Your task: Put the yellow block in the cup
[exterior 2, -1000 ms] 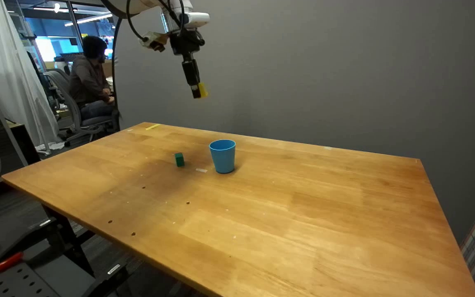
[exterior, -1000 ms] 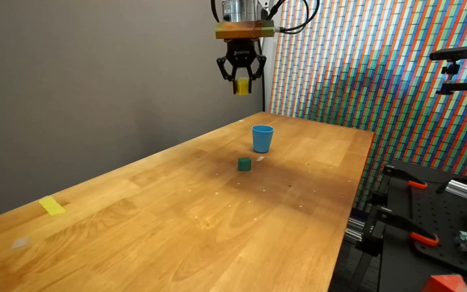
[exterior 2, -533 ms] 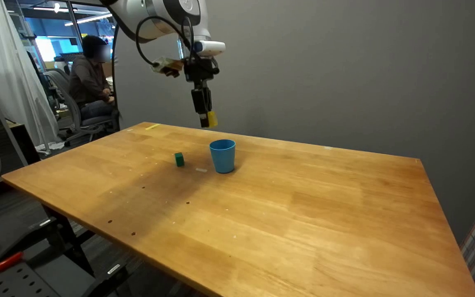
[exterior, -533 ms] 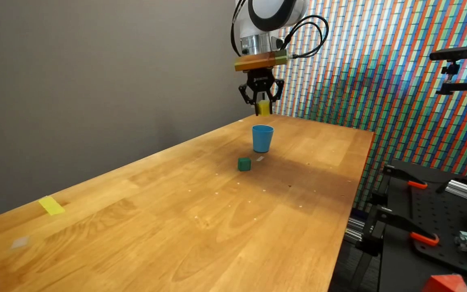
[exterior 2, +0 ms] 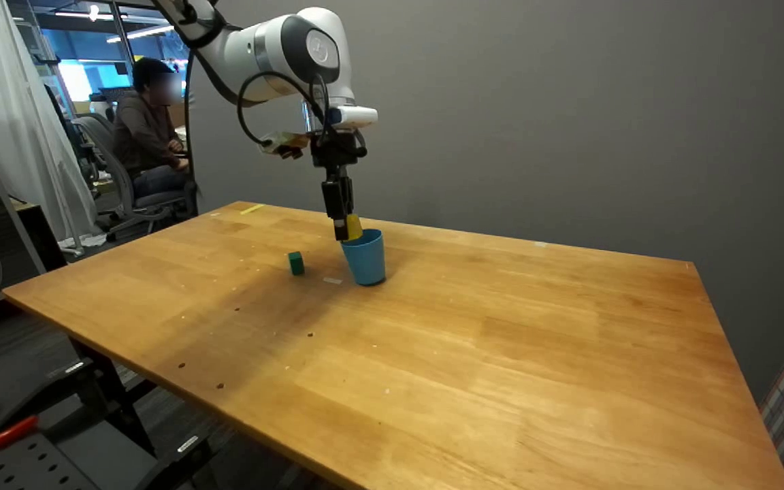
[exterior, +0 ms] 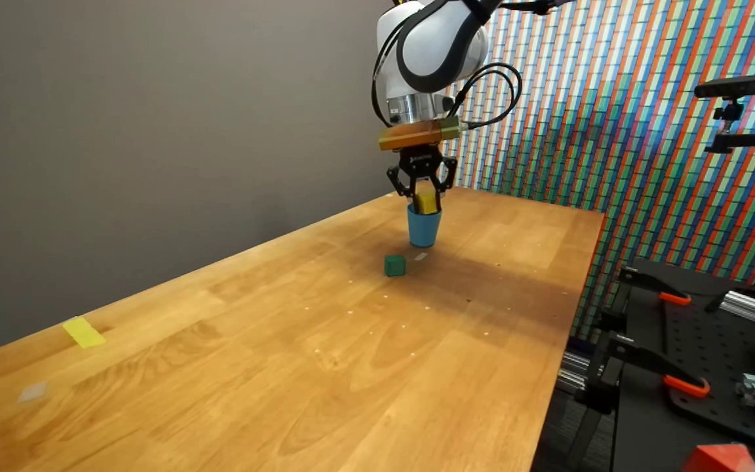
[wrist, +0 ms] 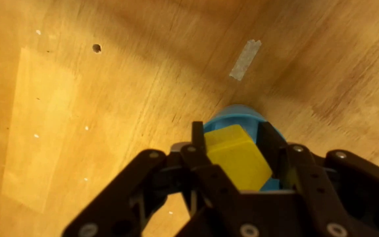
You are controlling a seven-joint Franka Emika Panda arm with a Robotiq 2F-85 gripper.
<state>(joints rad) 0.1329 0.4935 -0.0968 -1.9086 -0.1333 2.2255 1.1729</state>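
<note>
The yellow block (exterior: 426, 202) is between the fingers of my gripper (exterior: 426, 210), at the mouth of the light-blue cup (exterior: 423, 231). In an exterior view the block (exterior 2: 354, 227) and fingertips (exterior 2: 342, 237) are at the rim of the cup (exterior 2: 366, 264), which leans slightly toward them. In the wrist view the block (wrist: 237, 158) sits turned at an angle between both fingers (wrist: 231, 127), touching each side. The cup's rim and inner wall (wrist: 237, 115) show behind and below it. The cup's floor is mostly hidden.
A small dark green block (exterior: 395, 265) stands on the wooden table (exterior: 351, 393) near the cup, also in an exterior view (exterior 2: 296, 263). A flat yellow patch (exterior: 84, 332) lies at the table's edge. A grey wall (exterior 2: 569, 136) runs behind the table.
The gripper has come down with the yellow block from high above the table to the cup's mouth. The cup's rim has shifted slightly, its base staying put. The green block has not moved.
</note>
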